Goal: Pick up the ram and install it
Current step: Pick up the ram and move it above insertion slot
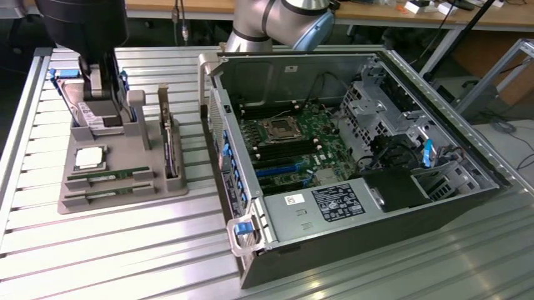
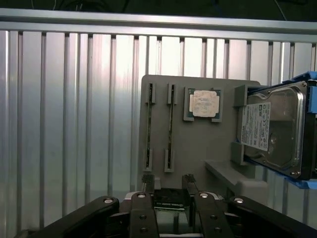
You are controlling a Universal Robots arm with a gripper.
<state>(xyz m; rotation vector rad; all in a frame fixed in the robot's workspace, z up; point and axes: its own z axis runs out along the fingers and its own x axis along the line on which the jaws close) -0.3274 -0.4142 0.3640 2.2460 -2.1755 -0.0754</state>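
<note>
The gripper (image 2: 168, 184) stands partly open and holds nothing. In the exterior view, the ram (image 1: 109, 173) stands on its edge in the grey tray (image 1: 125, 156), at 6 o'clock from the gripper, beside its twin (image 1: 107, 192). Its long axis runs 9 to 3 o'clock.

Slatted metal surface in a workshop
The surface (image 1: 125, 250) is ribbed aluminium with bright reflections. A wooden bench (image 1: 392, 15) carrying cables runs behind it, and an aluminium frame (image 1: 501, 69) stands at the exterior view's right.
</note>
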